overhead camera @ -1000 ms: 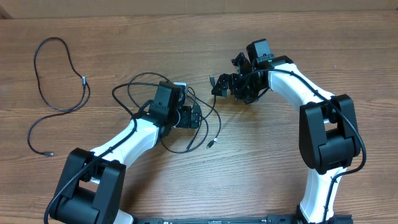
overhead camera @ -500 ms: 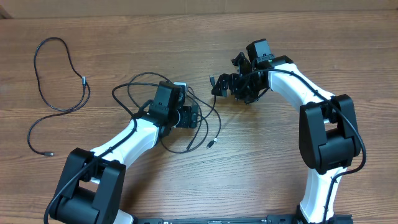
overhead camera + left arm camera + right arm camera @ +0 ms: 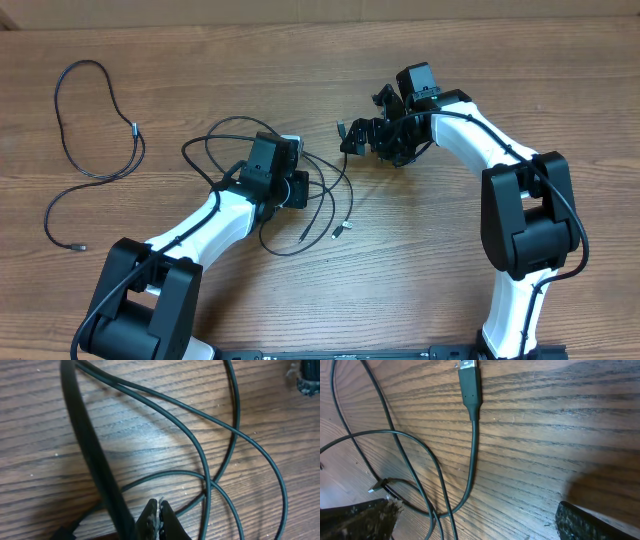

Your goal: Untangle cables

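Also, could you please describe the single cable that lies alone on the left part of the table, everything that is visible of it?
The lone cable is a thin black flexible cord, seemingly rubber-coated. It lies flat on the wooden table, bent into an open loop at the top, with a tail curving down to a small plug end. Its other end looks silver-tipped. It lies apart from the tangled cables, and nothing but the table touches it.

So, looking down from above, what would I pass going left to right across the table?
From the left: lone looped thin black cable → tangled bunch of thin black cables, with the left arm's shut pincer among them → right arm's open pincer → right arm's bulky black-and-white elbow.
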